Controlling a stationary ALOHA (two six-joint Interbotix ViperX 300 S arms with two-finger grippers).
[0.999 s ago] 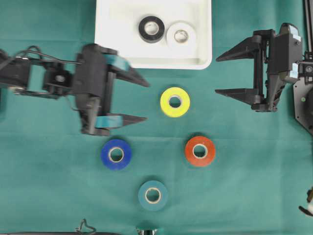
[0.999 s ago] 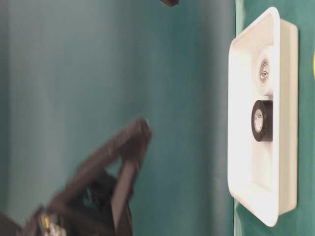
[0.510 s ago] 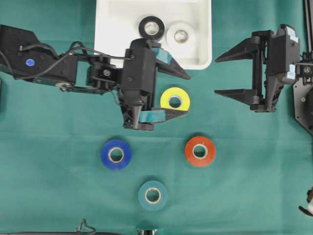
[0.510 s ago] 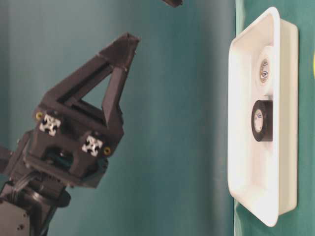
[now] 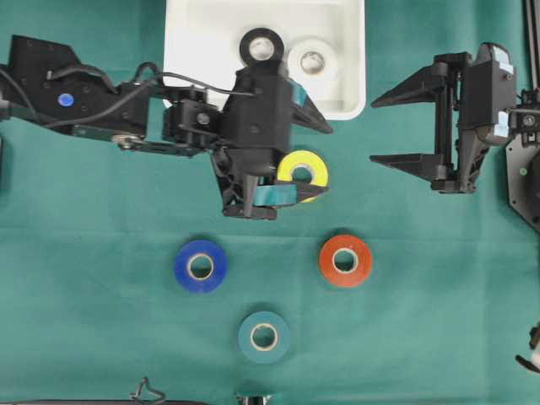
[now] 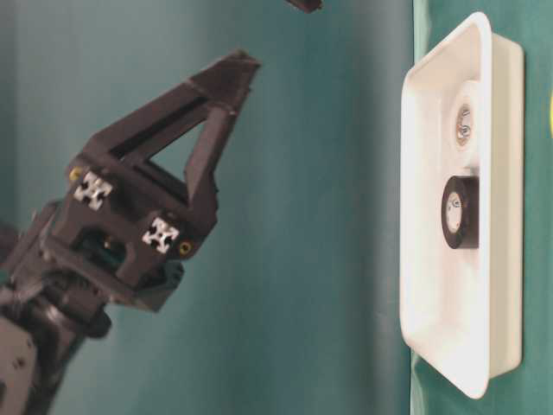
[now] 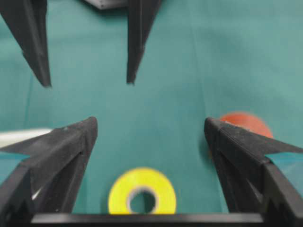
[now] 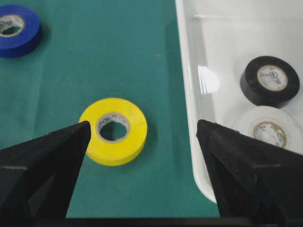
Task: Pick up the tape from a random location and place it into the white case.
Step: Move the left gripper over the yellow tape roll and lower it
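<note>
Left gripper point(image 5: 310, 159) open, jaws high above the table, partly over the yellow tape point(image 5: 304, 174) in the overhead view; tape on cloth at 6 o'clock of the case point(image 5: 190, 51); right gripper point(image 5: 390, 128) open, at 3 o'clock.

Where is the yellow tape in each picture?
Overhead: the yellow tape lies in the middle, just below the white case, partly under the left gripper.
Table-level: only a yellow sliver at the right edge, too small to be sure.
Left wrist: bottom centre, between the fingers.
Right wrist: left of centre, beside the case.
Shared landmark: the white case.
</note>
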